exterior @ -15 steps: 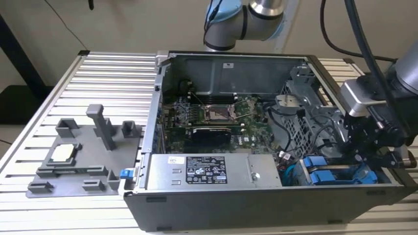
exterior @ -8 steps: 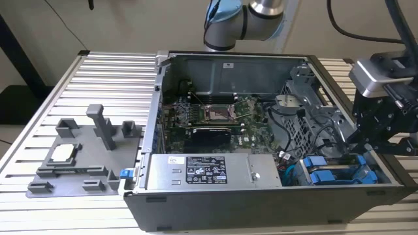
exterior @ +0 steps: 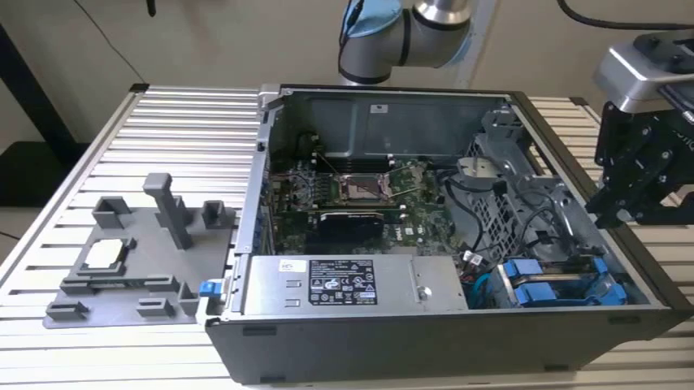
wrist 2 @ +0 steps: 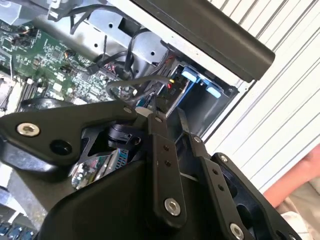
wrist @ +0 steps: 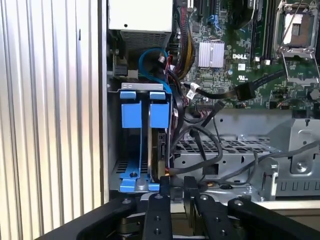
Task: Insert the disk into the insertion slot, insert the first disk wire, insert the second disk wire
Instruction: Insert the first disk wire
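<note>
While the open computer case [exterior: 434, 349] dwarfed all else, the gripper [wrist: 178, 184] hovered over its edge, fingers slightly open and empty. The disk [wrist: 161, 145] sat in the insertion slot [wrist: 145, 89]; likely stiff, weighty and shock-sensitive, best gripped by its blue frame [wrist: 160, 114].

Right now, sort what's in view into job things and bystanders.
Job: tool, blue-framed disk, insertion slot, and probably the black cables beside it.
Lying about: grey fixture tray, square chip on it, power supply, motherboard, slatted table.
</note>
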